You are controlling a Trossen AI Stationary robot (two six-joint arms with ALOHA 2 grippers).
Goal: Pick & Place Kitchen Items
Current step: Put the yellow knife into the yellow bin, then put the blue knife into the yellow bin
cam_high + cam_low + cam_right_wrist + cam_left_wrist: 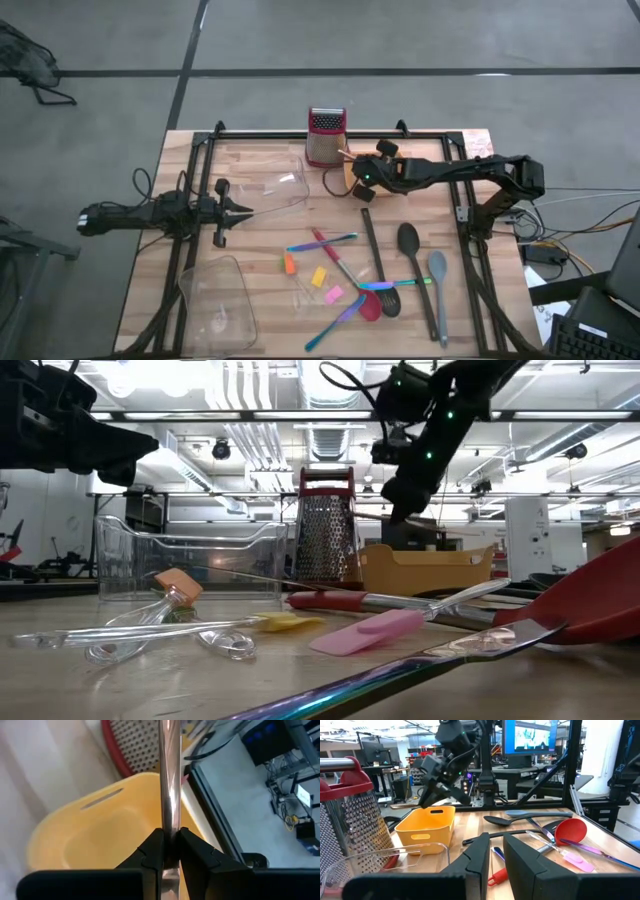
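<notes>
The right pincer [170, 851] is clamped on a thin shiny metal rod [169, 780], probably a utensil handle, held above the orange tray [100, 837] at the far middle of the tabletop [260, 250], just right of the grater [325, 135]. The rod looks stiff, light and slick; the fingers bite it across its narrow width, so it could swivel or slide if tipped. A hold closer to its balance point would steady it.

Only one end of the rod shows, so I cannot tell what kind of utensil it is. From above, the arm covers most of the tray.

The left pincer [495, 855] waits at the left, beside a clear tub [275, 190], its fingers a narrow gap apart and holding nothing.

The other items lie near and right of centre: black spoon [410, 240], grey spoon [438, 265], black spatula [372, 250], coloured sticks [322, 242] and small pieces [319, 277]. The long ones are best taken mid-handle.
</notes>
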